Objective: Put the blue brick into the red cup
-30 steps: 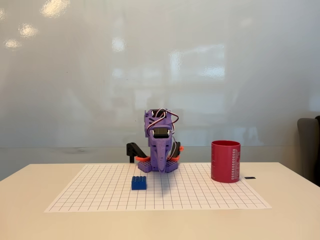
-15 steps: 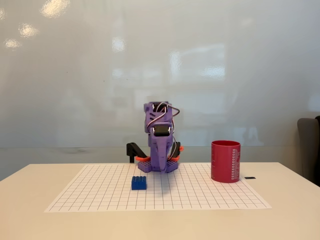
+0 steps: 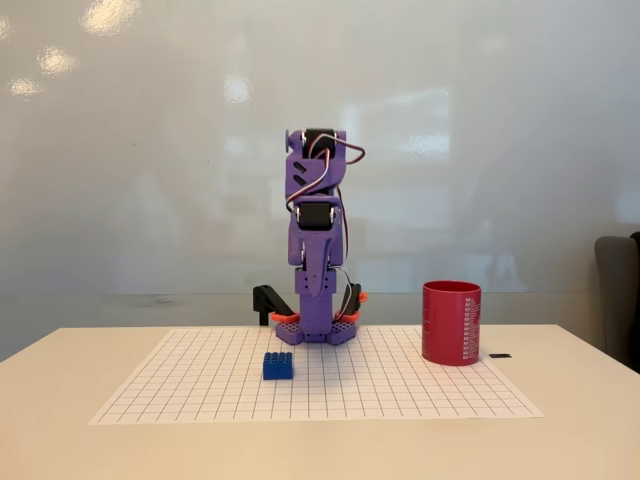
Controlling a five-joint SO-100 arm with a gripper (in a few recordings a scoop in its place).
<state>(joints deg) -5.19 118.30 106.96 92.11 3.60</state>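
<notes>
Gridded mat (image 3: 400,385): blue brick (image 3: 278,366) studs up, long axis sideways; gripper (image 3: 313,325) state unclear.

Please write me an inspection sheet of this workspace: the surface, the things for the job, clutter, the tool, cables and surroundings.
Surface: pale table with a white grid sheet laid flat on it.
Job's things: blue brick sits on the grid sheet, studs up, in front of the arm's base; red cup stands upright at the sheet's right rear, apart from the brick.
Clutter: small dark item on the table right of the cup; too small to identify.
Tool: folded against the purple arm; open or shut cannot be told.
Cables: looped wires at the arm's top.
Surroundings: glossy white wall behind; dark chair edge at right.
</notes>
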